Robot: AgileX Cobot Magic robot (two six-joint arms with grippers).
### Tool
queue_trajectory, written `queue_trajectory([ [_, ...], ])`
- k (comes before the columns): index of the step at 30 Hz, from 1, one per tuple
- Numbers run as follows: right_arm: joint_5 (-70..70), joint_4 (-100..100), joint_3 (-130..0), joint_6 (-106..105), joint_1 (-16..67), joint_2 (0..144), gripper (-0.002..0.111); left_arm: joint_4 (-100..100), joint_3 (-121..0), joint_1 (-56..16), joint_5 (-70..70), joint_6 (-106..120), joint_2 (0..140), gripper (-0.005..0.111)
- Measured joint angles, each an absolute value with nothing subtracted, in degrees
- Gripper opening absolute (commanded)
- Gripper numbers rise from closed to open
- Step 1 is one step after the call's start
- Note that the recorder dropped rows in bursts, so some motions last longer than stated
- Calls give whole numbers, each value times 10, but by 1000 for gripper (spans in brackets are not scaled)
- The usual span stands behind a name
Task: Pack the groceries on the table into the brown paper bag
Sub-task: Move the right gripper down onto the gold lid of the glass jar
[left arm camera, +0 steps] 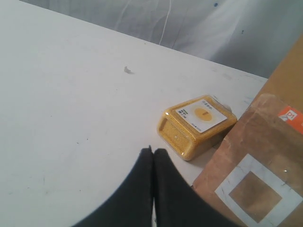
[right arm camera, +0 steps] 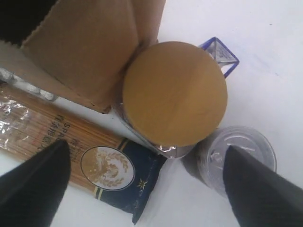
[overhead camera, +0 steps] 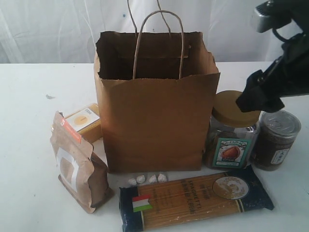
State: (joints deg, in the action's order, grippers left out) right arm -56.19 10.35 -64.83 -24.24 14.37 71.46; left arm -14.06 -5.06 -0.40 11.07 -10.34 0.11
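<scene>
Front to back: spaghetti packet (overhead camera: 193, 199) lies flat at 6 o'clock of the upright brown paper bag (overhead camera: 154, 121); kraft pouch (overhead camera: 77, 164) at 8; tan-lidded jar (overhead camera: 231, 133) and dark jar (overhead camera: 275, 140) at 4; yellow-grain bottle (overhead camera: 84, 121) at 9. Right gripper (right arm camera: 145, 145), fingers spread wide and empty, above the tan lid. Left gripper (left arm camera: 152, 153), fingers pressed together, empty, over the table (left arm camera: 71, 118).

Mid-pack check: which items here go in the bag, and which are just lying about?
For the job: brown paper bag, spaghetti packet, kraft pouch, yellow-grain bottle, tan-lidded jar, clear-lidded jar.
Lying about: four small white lumps, small scrap.
</scene>
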Motion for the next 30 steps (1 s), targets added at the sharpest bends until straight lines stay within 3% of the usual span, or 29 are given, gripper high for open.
queue_trajectory([
  [8, -622, 105, -748, -335, 144, 855, 81, -141, -51, -4, 111, -102, 1, 1],
  [15, -635, 105, -753, -459, 144, 869, 81, -141, -51, -4, 112, -102, 1, 1],
  [24, -605, 106, -753, -471, 144, 882, 81, -141, -51, -4, 112, -102, 1, 1],
  [26, -609, 109, -753, -471, 144, 882, 84, -141, -51, -4, 112, -102, 1, 1],
  [30, -611, 114, -753, -458, 144, 883, 102, -141, -51, -4, 112, -102, 1, 1],
])
